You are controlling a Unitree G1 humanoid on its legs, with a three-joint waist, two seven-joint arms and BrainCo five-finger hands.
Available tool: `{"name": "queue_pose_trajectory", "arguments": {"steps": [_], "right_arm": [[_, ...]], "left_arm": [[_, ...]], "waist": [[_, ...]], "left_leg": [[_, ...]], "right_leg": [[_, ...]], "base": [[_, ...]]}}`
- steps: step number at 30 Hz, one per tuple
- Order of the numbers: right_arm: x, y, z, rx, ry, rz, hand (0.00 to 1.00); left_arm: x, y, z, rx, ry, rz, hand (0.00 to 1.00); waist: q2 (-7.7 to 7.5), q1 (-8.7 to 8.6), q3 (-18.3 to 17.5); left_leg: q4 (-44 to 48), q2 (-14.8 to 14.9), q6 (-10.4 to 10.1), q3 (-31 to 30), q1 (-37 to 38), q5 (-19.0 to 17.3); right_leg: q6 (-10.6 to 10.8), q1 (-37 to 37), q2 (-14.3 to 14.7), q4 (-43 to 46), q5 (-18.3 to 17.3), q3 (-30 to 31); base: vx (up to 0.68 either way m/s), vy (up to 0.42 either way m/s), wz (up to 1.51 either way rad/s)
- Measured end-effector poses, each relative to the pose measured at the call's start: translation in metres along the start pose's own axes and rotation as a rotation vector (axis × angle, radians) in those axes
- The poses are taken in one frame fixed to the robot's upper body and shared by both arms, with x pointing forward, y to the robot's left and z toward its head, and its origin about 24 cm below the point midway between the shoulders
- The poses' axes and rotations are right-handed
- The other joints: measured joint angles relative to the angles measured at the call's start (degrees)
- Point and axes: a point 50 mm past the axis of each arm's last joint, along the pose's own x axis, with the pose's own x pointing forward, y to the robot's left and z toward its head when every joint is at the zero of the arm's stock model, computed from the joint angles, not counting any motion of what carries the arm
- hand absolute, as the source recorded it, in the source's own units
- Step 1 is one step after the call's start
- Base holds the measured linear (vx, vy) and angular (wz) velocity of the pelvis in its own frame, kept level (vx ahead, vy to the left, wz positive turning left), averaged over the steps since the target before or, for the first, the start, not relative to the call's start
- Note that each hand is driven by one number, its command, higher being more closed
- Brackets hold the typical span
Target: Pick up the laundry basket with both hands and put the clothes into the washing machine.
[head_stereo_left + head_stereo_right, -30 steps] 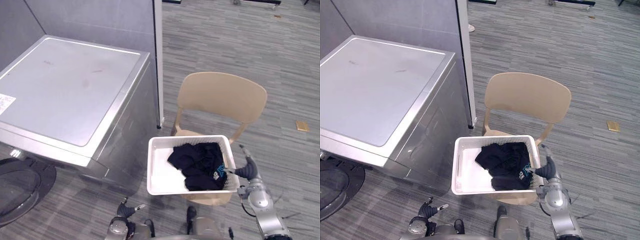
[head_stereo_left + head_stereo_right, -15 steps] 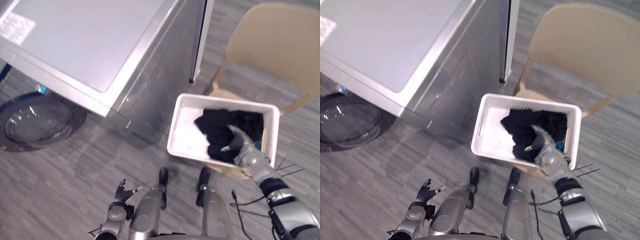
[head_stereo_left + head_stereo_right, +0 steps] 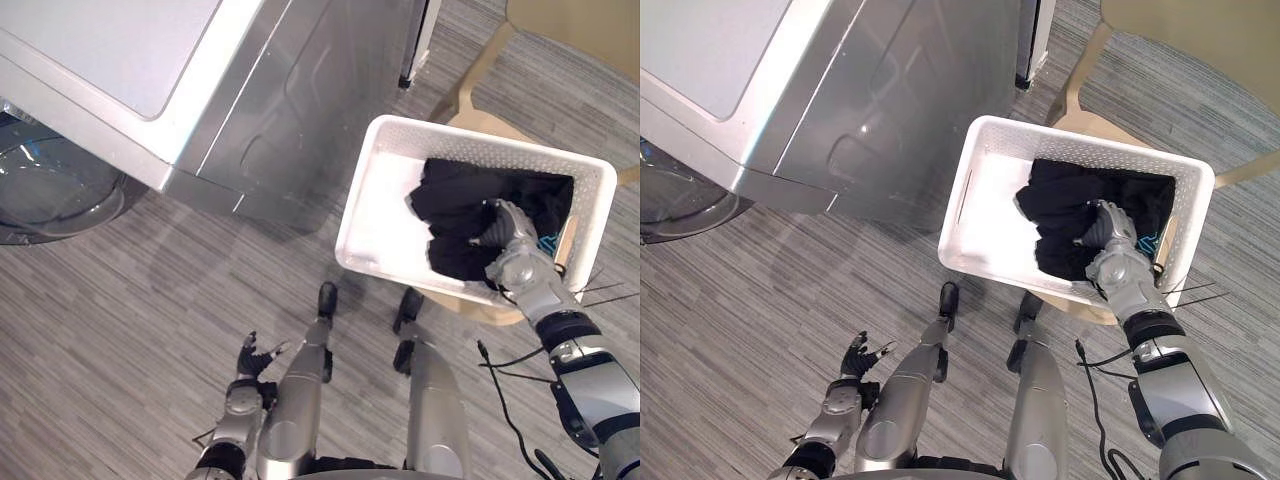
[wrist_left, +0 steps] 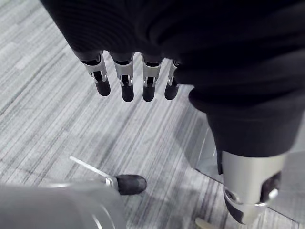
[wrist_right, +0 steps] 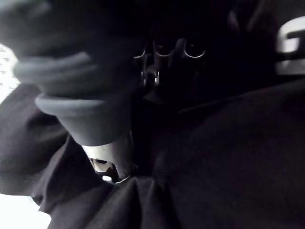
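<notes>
Moved since one second ago: right hand (image 3: 518,262), then at the outer right wall of the laundry basket (image 3: 372,190), now reaching over the near rim and resting on the clothes (image 3: 455,200). The head camera has also tipped downward, so the whole view has shifted; the basket itself remains on the chair.

Item 1. Laundry basket: white, perforated walls, rectangular, seated on the beige chair (image 3: 575,22), close beside the washing machine.

Item 2. Clothes: dark heap with a small teal patch, lying in the right half of the basket; the left half of the basket floor is bare white. The heap lies under and around the front of the right hand, and the right wrist view has dark cloth pressed close on every side.

Item 3. Right hand: front part sunk in the heap. Whether it clasps the cloth cannot be told.

Item 4. Left hand (image 3: 248,360): low, over the grey striped floor (image 3: 120,320), well apart from the basket and clothes. Its fingers (image 4: 127,83) hang straight, side by side with small gaps, the thumb set apart, holding nothing.

Item 5. Washing machine (image 3: 300,90): silver, to the left of the basket, its round glass door (image 3: 50,190) swung open low at the far left.
</notes>
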Motion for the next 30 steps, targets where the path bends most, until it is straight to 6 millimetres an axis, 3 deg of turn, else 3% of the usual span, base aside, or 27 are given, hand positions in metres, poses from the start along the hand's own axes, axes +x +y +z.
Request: {"name": "queue_pose_trajectory", "arguments": {"steps": [5, 11, 14, 20, 24, 28, 30], "right_arm": [[-0.003, 0.013, 0.010, 0.111, -0.030, 0.031, 1.00], [-0.005, -0.015, 0.017, 0.362, -0.061, -0.105, 1.00], [-0.012, -0.016, 0.013, 0.497, -0.053, -0.149, 1.00], [-0.044, 0.022, 0.011, 0.822, -0.016, -0.130, 1.00], [-0.075, 0.045, 0.027, 1.030, -0.060, -0.086, 1.00], [-0.100, 0.048, 0.049, 1.182, -0.171, -0.058, 1.00], [-0.112, 0.045, 0.055, 1.219, -0.221, -0.068, 1.00]], "left_arm": [[-0.001, -0.003, -0.001, 0.017, 0.000, -0.016, 0.00], [0.000, 0.009, -0.007, 0.046, 0.028, 0.005, 0.00], [-0.002, 0.012, -0.012, 0.053, 0.045, 0.012, 0.00], [-0.008, 0.015, -0.032, 0.069, 0.132, -0.003, 0.00], [-0.016, 0.028, -0.051, 0.025, 0.198, 0.053, 0.00], [-0.031, 0.038, -0.074, 0.016, 0.274, 0.083, 0.00], [-0.032, 0.040, -0.076, 0.009, 0.281, 0.091, 0.00]], "waist": [[-0.14, 0.07, 0.08], [-0.26, -0.23, 0.04], [-0.68, -0.37, -0.42], [-2.66, -1.59, -5.26], [-3.43, -1.64, -10.29], [-4.85, -1.53, -13.38], [-4.94, -1.76, -13.42]], "left_leg": [[-0.48, 0.02, 0.05, -0.49, 4.05, -0.02], [-2.68, 0.02, 0.24, -1.44, 8.06, 0.09], [-2.68, -0.15, 0.20, -1.66, 9.03, 0.14], [-2.67, -1.02, 0.21, -2.51, 11.81, 0.10], [-2.70, -0.77, 0.97, -2.13, 15.42, -1.65], [-1.98, -0.14, 0.87, -0.46, 18.19, -3.48], [-0.56, -0.21, 1.26, -1.21, 18.68, -4.35]], "right_leg": [[-0.01, 4.63, 0.38, -1.38, 0.01, -0.12], [0.72, 10.44, 1.42, -7.27, 2.15, -0.54], [0.57, 12.31, 1.99, -9.10, 3.25, -0.75], [1.38, 17.26, 2.11, -13.10, 4.29, -1.41], [1.52, 21.26, 2.71, -15.07, 4.29, -0.88], [1.93, 23.43, 2.96, -15.22, 4.01, 1.08], [2.80, 23.27, 2.54, -11.40, 1.63, 1.42]], "base": [[0.03, -0.032, 0.02], [-0.02, 0.003, 0.03], [0.01, -0.001, 0.01], [0.08, 0.014, 0.05], [0.06, 0.014, -0.09], [0.00, 0.022, -0.22], [-0.01, -0.002, 0.09]]}}
